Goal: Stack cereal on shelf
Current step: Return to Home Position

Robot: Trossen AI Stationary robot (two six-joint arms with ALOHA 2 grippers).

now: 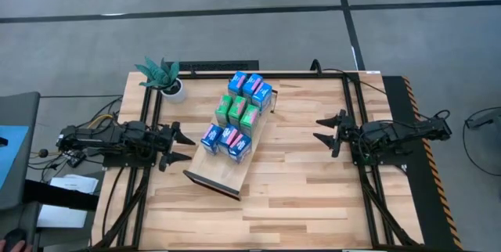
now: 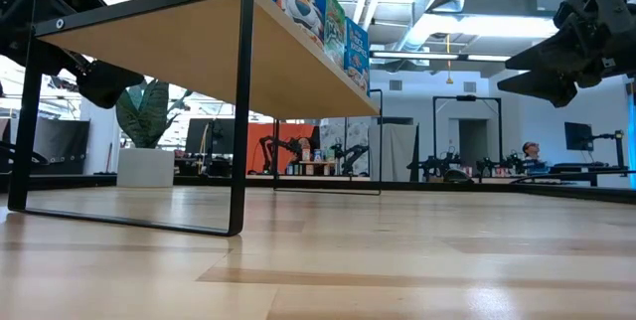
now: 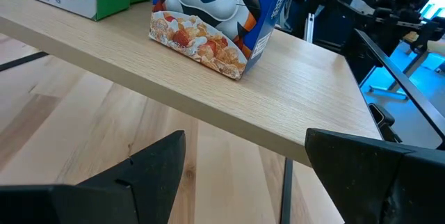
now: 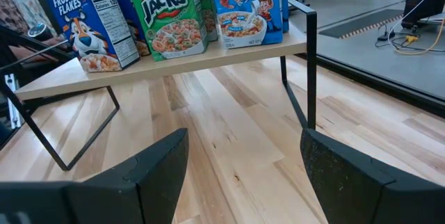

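Note:
The shelf is a light-wood board on thin black legs. It stands slantwise at the middle of the table. Several cereal cartons, blue and green, stand upright in rows on its far part; its near end is bare. The right wrist view shows a blue carton, a green one and another blue one along the board's edge. My left gripper is open at the table's left, its fingers pointing at the shelf's near end. My right gripper is open at the right, well apart from the shelf.
A potted plant stands at the far left corner. Black frame rails run along both sides of the table near the arms. Bare tabletop lies between the shelf and my right gripper and along the near edge.

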